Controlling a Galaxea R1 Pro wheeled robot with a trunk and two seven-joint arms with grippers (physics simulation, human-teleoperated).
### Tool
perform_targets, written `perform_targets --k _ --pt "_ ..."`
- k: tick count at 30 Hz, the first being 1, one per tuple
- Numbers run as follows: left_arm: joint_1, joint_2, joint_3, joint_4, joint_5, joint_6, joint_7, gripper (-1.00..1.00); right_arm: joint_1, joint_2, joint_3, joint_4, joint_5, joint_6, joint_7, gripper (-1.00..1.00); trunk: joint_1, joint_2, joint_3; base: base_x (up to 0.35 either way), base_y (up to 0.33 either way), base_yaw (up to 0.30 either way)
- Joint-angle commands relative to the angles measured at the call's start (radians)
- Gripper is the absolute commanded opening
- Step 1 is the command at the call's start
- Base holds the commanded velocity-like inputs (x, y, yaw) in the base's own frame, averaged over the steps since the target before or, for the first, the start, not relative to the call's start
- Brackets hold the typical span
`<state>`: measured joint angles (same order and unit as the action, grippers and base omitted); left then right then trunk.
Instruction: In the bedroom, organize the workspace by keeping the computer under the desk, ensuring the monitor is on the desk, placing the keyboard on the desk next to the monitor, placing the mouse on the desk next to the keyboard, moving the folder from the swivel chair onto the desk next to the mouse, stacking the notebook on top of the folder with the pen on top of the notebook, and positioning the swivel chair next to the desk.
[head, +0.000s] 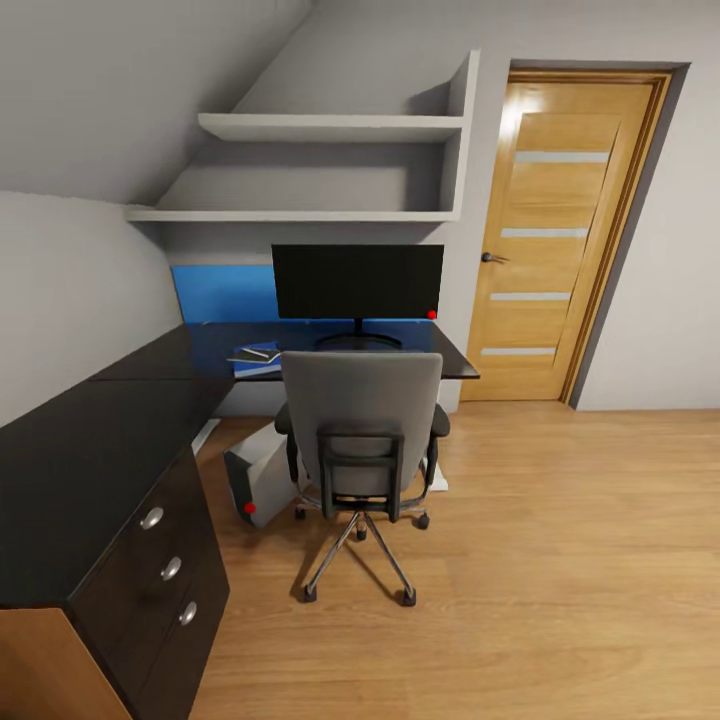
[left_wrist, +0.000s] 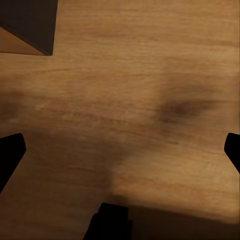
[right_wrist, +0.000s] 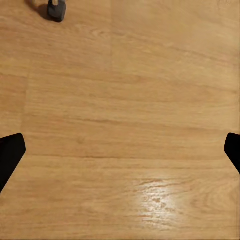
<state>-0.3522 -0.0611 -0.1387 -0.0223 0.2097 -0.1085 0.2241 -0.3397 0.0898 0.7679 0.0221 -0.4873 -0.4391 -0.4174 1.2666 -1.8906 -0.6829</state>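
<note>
The black L-shaped desk (head: 110, 440) runs along the left wall and across the back. The monitor (head: 357, 282) stands on its back section. The grey swivel chair (head: 362, 420) sits in front of the monitor, its back toward me. The blue folder (head: 262, 364) lies on the desk left of the chair back, with a small grey notebook (head: 254, 356) and a thin pale pen on it. The grey computer (head: 258, 478) stands on the floor by the desk. The keyboard and mouse are hidden. My left gripper (left_wrist: 120, 152) and right gripper (right_wrist: 120, 152) hang open over bare floor.
An oak door (head: 560, 230) is shut at the back right. White shelves (head: 330, 170) hang above the monitor. A desk corner (left_wrist: 30, 25) shows in the left wrist view, and a chair castor (right_wrist: 56, 10) in the right wrist view. Wood floor (head: 560, 560) stretches to the right.
</note>
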Motion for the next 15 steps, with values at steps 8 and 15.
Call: perform_targets --k 8,15 --pt "-0.001 0.000 -0.009 0.001 0.010 -0.001 0.003 1.00 -0.001 0.001 0.008 0.002 -0.008 -0.004 -0.001 1.00 -0.031 0.056 0.024 0.000 0.000 0.000" --pt "-0.001 0.012 -0.010 0.001 0.009 0.001 0.003 1.00 -0.001 0.001 0.008 0.002 -0.008 -0.004 -0.001 1.00 -0.058 0.105 0.046 0.000 0.000 0.000"
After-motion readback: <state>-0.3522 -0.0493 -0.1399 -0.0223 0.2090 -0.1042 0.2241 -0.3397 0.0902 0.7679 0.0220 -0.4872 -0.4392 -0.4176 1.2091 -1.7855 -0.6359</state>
